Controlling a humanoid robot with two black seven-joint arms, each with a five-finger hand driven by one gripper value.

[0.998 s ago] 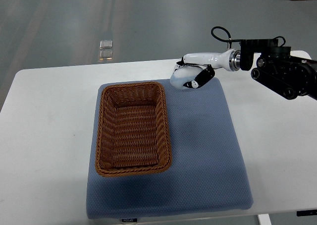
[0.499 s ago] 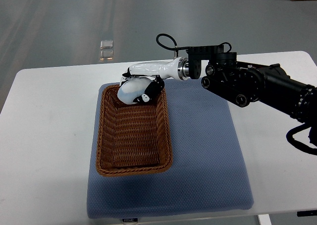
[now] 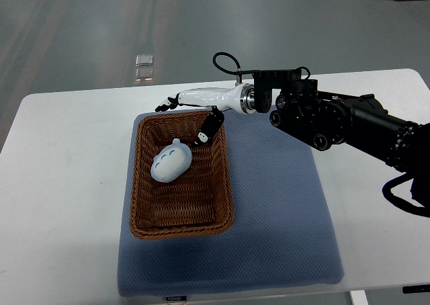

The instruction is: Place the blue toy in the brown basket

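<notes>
Top view shows you the right robot hand extended from the picture's right edge and poised over the far rim of the brown basket. Its fingers are released and hold nothing: several point left past the rim, and one dark-tipped finger angles down toward the basket's interior. Judge this spread as the posture of a hand that has let its load go, since nothing sits between the fingers.

Locate the blue toy inside the basket, lying on the woven floor in the far half, just below that lowered finger and apart from it. The toy has its left end against the left side wall, but you can treat the placement as done.

Note that the basket stands on the left part of a blue mat, which lies on the white counter. The mat likely gives a soft, non-slip base for the basket.

Expect limits in this view. The left arm does not appear. The right arm's dark housing runs off the right edge, so its upper links are cut off. The fingertips are small and partly overlap the rim; exact contact with the wicker cannot be confirmed.
</notes>
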